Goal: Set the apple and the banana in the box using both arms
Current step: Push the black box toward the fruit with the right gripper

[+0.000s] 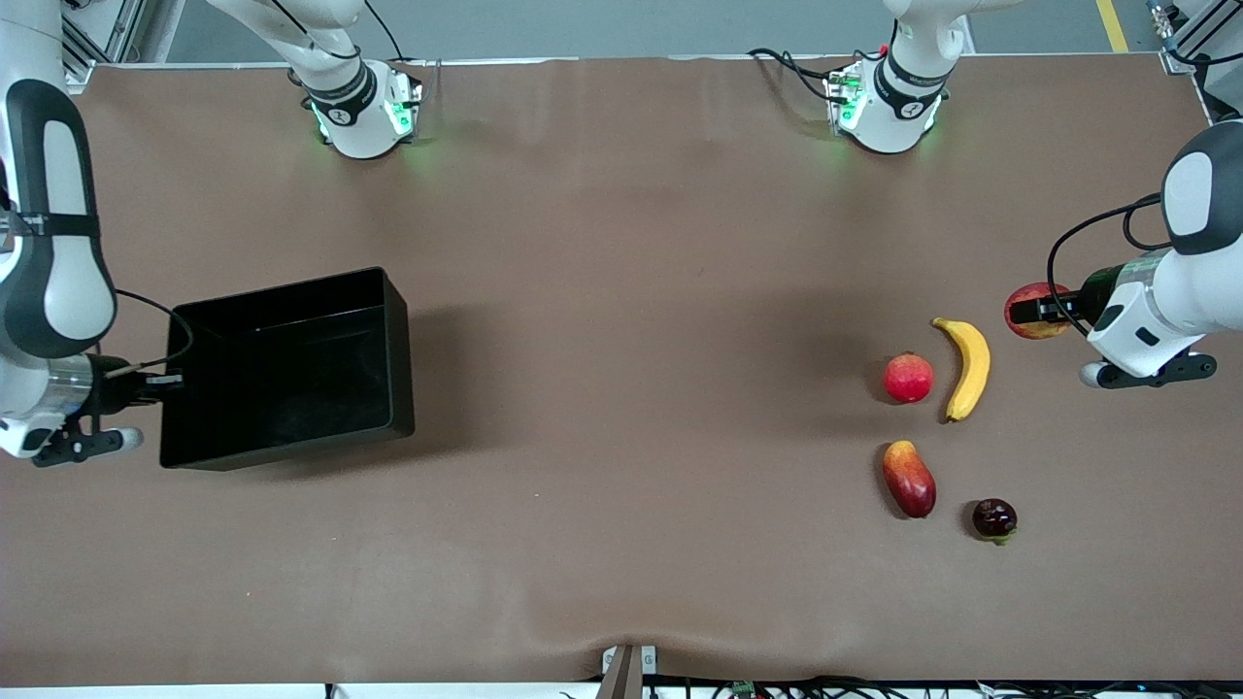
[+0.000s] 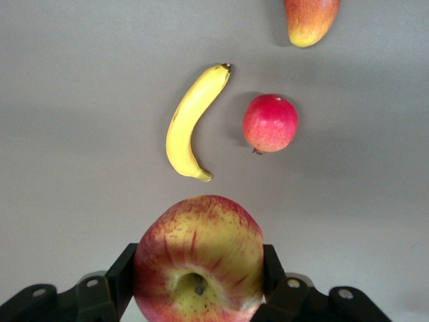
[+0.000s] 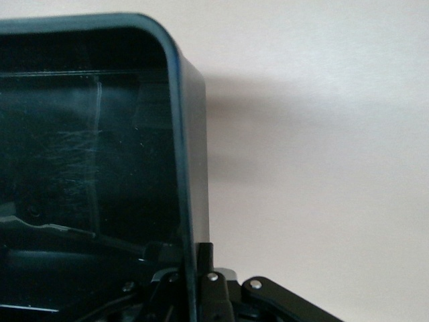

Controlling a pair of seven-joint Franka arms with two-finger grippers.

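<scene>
Here, your table [image 1: 621, 388] carries the box [image 1: 291, 374] toward the right arm's end, its open inside showing. Your right gripper [image 1: 167, 381] is pinched on the box's end wall [image 3: 191, 201], one finger inside and one outside. At the left arm's end, your left gripper [image 1: 1024, 312] is clamped on the apple [image 2: 200, 258], fingers [image 2: 124, 268] pressed against its two sides. The banana [image 1: 965, 367] lies on the table just beside the apple, with a red fruit [image 1: 908, 378] next to it. Nearer the front camera lie a mango [image 1: 909, 479] and a dark fruit [image 1: 994, 518].
</scene>
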